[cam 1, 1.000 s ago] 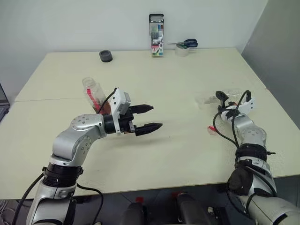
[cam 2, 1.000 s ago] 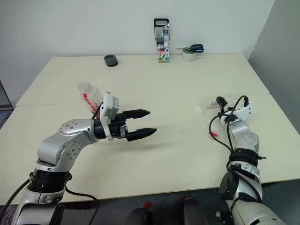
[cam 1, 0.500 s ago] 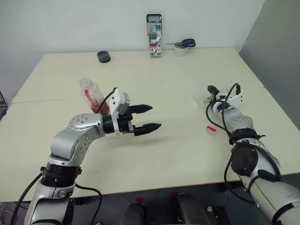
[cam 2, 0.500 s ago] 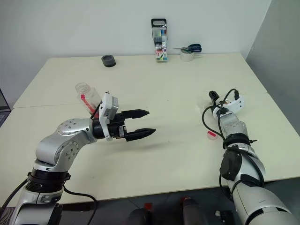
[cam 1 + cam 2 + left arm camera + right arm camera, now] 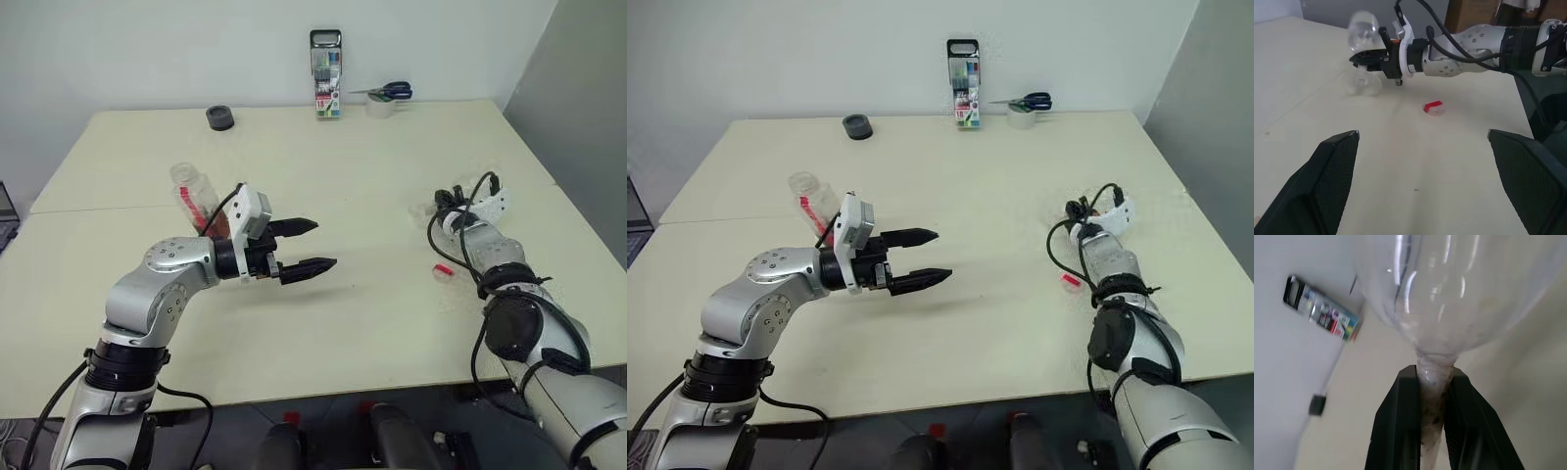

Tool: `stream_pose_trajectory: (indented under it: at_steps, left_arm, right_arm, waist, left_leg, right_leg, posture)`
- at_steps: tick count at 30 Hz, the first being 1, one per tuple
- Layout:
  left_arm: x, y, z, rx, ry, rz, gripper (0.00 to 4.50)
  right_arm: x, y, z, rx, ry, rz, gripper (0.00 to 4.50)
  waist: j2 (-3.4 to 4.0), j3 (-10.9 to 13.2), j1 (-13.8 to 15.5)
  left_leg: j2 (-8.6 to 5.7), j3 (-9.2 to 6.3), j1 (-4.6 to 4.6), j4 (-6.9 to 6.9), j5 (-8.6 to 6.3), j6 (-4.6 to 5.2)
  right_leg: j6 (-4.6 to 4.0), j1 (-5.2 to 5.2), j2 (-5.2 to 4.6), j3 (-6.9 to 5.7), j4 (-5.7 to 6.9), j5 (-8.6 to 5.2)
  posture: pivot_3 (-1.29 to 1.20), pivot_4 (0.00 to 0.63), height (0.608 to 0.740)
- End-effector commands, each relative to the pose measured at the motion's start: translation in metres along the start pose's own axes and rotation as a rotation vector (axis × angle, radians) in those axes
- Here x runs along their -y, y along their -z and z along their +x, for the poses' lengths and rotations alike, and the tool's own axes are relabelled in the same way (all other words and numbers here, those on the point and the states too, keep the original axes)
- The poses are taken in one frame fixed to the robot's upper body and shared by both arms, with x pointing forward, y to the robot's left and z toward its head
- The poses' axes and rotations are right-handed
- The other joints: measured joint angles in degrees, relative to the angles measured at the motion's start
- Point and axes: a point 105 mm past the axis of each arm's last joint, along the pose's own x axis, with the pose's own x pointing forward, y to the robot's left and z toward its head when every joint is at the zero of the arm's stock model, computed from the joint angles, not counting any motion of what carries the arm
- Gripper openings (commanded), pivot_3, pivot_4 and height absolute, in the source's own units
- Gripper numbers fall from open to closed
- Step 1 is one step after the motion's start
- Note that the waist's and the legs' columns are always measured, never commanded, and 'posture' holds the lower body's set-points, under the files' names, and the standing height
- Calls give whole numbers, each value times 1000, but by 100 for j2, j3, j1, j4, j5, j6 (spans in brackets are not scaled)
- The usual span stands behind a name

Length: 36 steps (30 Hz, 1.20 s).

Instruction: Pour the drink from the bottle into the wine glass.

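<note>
Up close in its wrist view, right tool point(image 5: 1432, 396) pinches wine glass point(image 5: 1449, 293) stem; left tool point(image 5: 306, 247) gapes empty.

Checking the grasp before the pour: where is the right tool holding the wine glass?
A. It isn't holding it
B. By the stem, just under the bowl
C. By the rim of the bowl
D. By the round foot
B: in the right wrist view the right tool is shut on the wine glass stem right below the bowl.

Silver arms point(image 5: 162, 279), seemingly black cables
</note>
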Motion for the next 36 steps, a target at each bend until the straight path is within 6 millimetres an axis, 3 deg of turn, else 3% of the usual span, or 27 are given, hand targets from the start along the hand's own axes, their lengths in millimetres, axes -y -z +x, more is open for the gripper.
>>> stream_pose_trajectory:
  at_steps: [1,4,6,12,19,24,28,33,36]
  left_arm:
    - [0,-9,-6,20,-14,46,4500]
    - [2,-7,-11,23,-37,28,4500]
    - [4,-4,-13,21,-50,16,4500]
    - [9,4,-21,15,-108,-10,4500]
    - [7,10,-29,18,-173,-29,4500]
    - [-3,12,-40,42,-302,-24,4500]
    - [-4,16,-54,50,-409,-33,4500]
    - [5,20,-70,53,-525,-39,4500]
    - [11,21,-81,55,-593,-42,4500]
  right_arm:
    - [-14,18,0,-58,-82,-450,360]
    - [-20,38,-5,-40,-123,-753,360]
    - [-19,50,-12,-24,-137,-857,360]
    - [-5,85,-46,-46,-158,-966,360]
    - [12,102,-68,-111,-107,-929,360]
    - [-32,95,-50,-33,-225,-866,360]
    - [-80,94,-28,11,-349,-817,360]
    - [-139,110,-13,13,-510,-766,360]
    - [-160,124,-12,1,-575,-770,360]
  waist:
    - [0,0,4]
    - [-1,-2,2]
    - [-1,-2,5]
    - [-9,-14,43]
    - [-11,-62,49]
    - [-15,-65,22]
    - [-13,-64,-141]
    - [0,-55,-198]
    - [2,-53,-151]
  left_leg:
    - [0,-3,-1,0,1,-1]
    - [0,-5,-3,0,10,-19]
    - [1,-6,-3,-1,11,-21]
    - [0,-24,-5,0,11,-23]
    - [1,-29,6,-4,10,-21]
    - [2,-24,17,-6,8,-18]
    - [11,8,41,-21,4,-12]
    - [25,19,38,-30,3,-10]
    - [22,10,29,-31,3,-11]
  right_leg:
    - [0,-1,0,-1,0,0]
    - [0,-4,-3,-2,-1,0]
    - [0,-7,-5,1,-1,0]
    - [0,-2,-8,-3,-2,0]
    - [-1,5,-5,-6,-4,-2]
    - [-1,10,-3,-5,-4,-2]
    - [-2,8,7,4,2,-1]
    - [-13,-8,16,9,3,5]
    - [-14,-10,8,9,-3,5]
  posture:
    - [0,150,740]
    - [0,150,740]
    - [0,150,740]
    - [0,150,740]
    - [0,150,740]
    - [0,150,740]
    - [0,150,740]
    - [0,150,740]
    - [0,150,740]
